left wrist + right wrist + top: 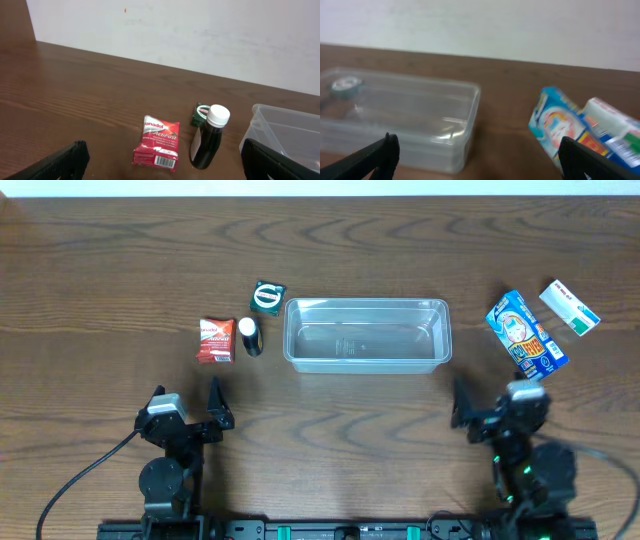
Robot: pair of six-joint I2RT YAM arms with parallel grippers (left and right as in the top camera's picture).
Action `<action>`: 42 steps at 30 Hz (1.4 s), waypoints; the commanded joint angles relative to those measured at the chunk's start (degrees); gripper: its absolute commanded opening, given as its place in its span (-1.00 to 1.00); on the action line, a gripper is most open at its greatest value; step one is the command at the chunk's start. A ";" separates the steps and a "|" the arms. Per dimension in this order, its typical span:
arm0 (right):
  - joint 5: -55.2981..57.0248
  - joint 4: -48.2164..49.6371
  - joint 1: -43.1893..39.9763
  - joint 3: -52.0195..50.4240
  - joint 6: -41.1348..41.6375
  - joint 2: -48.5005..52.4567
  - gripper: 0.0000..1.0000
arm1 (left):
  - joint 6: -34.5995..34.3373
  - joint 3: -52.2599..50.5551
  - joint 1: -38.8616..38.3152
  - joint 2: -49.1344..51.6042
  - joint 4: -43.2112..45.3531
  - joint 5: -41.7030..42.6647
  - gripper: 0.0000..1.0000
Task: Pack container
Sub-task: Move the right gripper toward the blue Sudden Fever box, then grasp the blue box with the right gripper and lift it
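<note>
- where is the container (pixel 365 303)?
- in the middle of the table (pixel 100 260), empty.
- how do we hold it?
- i think it is light, bendy and slippy, so pinch the rim. the left gripper (pixel 188 396) and right gripper (pixel 497 395) are wide open, holding nothing.

The overhead view looks straight down on the whole tabletop (pixel 100 260), from high above. The left wrist view sits low behind the left claw (pixel 187 402), close to the tabletop, and faces forward to the white wall (pixel 200 30). The right wrist view does the same behind the right claw (pixel 497 398). All three views share the container (pixel 366 333); the left wrist view catches only its left end.
</note>
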 commanded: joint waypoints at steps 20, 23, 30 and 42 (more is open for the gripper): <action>-10.86 -35.52 -19.61 63.73 -10.99 66.84 0.98 | 0.79 -1.25 0.35 -0.28 -2.08 -0.50 0.96; -4.17 -34.32 -20.00 63.73 -14.69 68.74 0.99 | 0.79 -1.25 0.35 -0.28 -2.08 -0.48 0.96; 0.59 -33.86 -20.15 63.73 -21.99 74.05 0.99 | 0.79 -1.25 0.35 -0.28 -2.08 -0.48 0.96; -0.13 -34.47 -21.24 63.73 -22.16 85.22 0.77 | 0.79 -1.25 0.35 -0.28 -2.08 -0.50 0.96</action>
